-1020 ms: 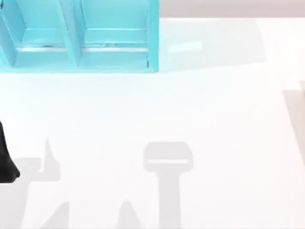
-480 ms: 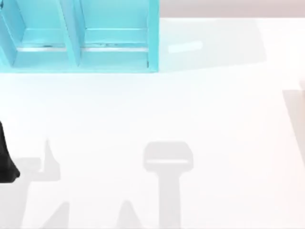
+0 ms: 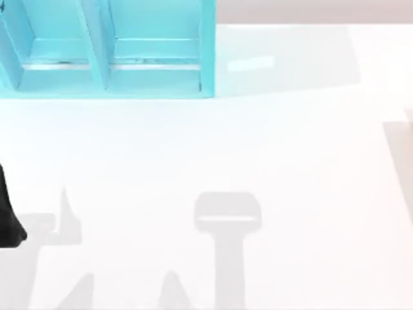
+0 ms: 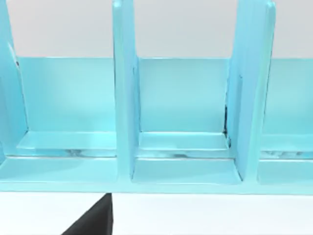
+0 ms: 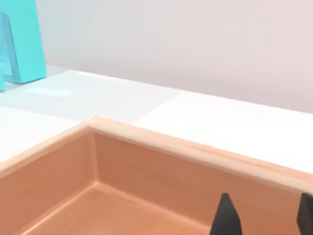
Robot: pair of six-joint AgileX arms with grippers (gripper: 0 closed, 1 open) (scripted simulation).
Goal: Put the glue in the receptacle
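Our left arm (image 3: pixel 8 216): dark shape at the counter's left edge; whether its hand is wide or narrow we cannot tell.
Our right hand (image 5: pixel 264 215): two dark fingertips apart, nothing between them, above a wooden tray (image 5: pixel 146 147).
Counter (image 3: pixel 258 148): white.
Turquoise divided rack (image 3: pixel 110 51): far left, upright partitions.
Glue: we cannot place it.

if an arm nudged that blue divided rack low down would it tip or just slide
Probably slide: the blue rack sits on a broad flat base on the smooth table, so tipping looks unlikely. It should stay stiff, judging by its thick upright dividers. A push high on a divider might rock it. Its weight cannot be judged.
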